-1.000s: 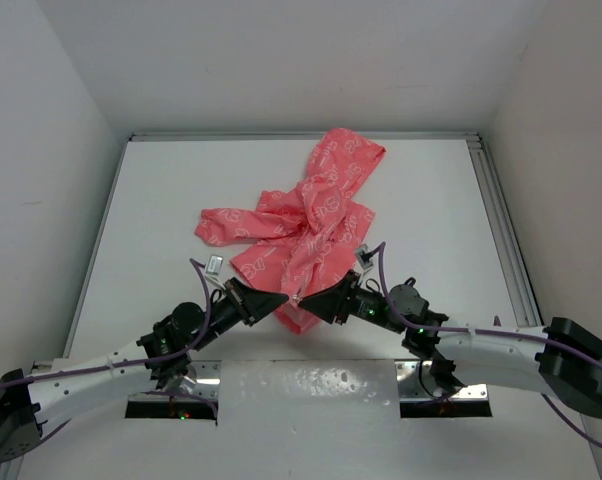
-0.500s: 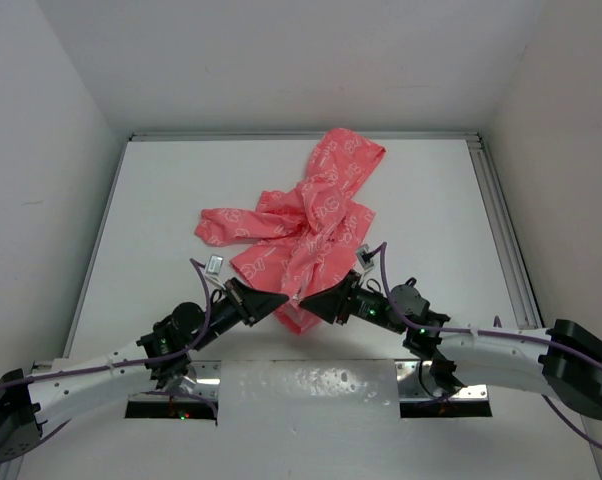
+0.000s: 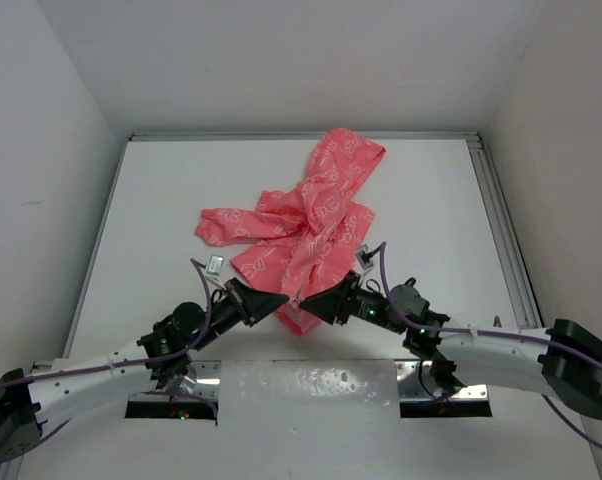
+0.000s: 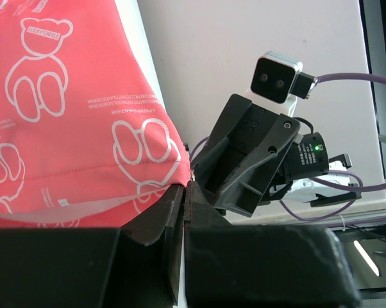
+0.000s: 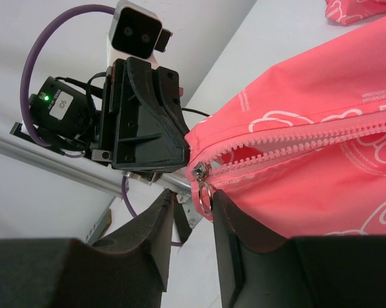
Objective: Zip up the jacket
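Observation:
The coral-pink jacket (image 3: 316, 215) lies crumpled mid-table, hood toward the back and its bottom hem toward me. Both grippers meet at that hem. My left gripper (image 3: 284, 298) is shut, and the hem corner runs into its jaws in the left wrist view (image 4: 185, 191). My right gripper (image 3: 307, 300) faces it from the right. In the right wrist view the right gripper (image 5: 193, 199) is open by a narrow gap. The metal zipper pull ring (image 5: 202, 187) hangs between its fingertips, at the bottom end of the open zipper (image 5: 295, 144). The teeth stand apart above the slider.
White walls enclose the table on the left, back and right. A metal rail (image 3: 496, 220) runs along the right edge. A sleeve (image 3: 226, 225) spreads to the left. The arms' mounting plate (image 3: 311, 382) lies at the near edge.

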You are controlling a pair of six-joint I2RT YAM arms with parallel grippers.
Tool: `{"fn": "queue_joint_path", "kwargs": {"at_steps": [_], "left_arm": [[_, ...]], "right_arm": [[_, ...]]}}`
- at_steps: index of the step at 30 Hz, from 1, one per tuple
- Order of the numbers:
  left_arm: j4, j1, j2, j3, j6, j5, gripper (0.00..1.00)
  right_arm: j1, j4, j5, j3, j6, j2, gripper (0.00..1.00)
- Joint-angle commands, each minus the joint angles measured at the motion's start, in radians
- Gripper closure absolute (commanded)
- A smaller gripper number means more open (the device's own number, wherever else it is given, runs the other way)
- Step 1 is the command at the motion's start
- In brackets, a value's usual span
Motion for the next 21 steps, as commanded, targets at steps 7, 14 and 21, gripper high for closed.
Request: {"fn": "queue_joint_path", "kwargs": {"at_steps": [7, 14, 21], "left_arm": [[0.083, -0.002, 0.010, -0.270, -0.017, 0.004, 1.00], [0.067, -0.002, 0.010, -0.260, -0.011, 0.006, 1.00], [0.053, -0.002, 0.001, -0.262, -0.012, 0.006, 1.00]], "right_arm": [[0.006, 0.141, -0.050, 0.035, 0.032, 0.095, 0.74], [0.011, 0.118, -0.016, 0.050, 0.018, 0.108, 0.73], [0.011, 0.057, 0.003, 0.082, -0.002, 0.118, 0.87]]}}
